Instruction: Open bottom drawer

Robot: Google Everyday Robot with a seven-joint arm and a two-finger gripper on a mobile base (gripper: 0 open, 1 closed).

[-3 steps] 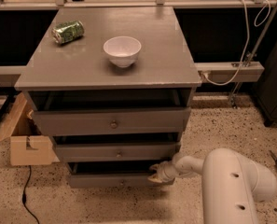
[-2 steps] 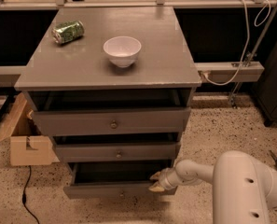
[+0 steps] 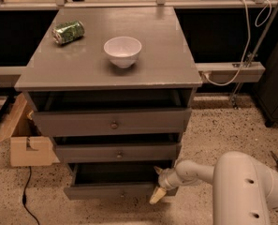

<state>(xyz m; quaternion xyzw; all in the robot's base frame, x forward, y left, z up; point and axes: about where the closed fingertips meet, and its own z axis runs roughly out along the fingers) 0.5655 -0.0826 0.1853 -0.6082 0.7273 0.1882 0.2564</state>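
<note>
The bottom drawer [image 3: 111, 190] is the lowest grey front of the grey cabinet. It stands pulled out further than the two fronts above, with its dark inside showing. Its small knob sits near the middle of the front. My gripper [image 3: 158, 189] is at the drawer's right front corner, at the end of the white arm [image 3: 232, 184] that reaches in from the lower right. One pale fingertip [image 3: 156, 196] points down in front of the drawer's right end.
A white bowl [image 3: 122, 50] and a green can [image 3: 68, 32] lying on its side rest on the cabinet top [image 3: 166, 55]. A cardboard box [image 3: 24, 142] stands on the floor at the left. A cable [image 3: 26, 200] runs beside it. The top drawer [image 3: 111, 122] and the middle drawer [image 3: 117, 152] are slightly ajar.
The bottom drawer has slid out toward the camera and its inside now shows. The gripper and arm have moved out with it.
</note>
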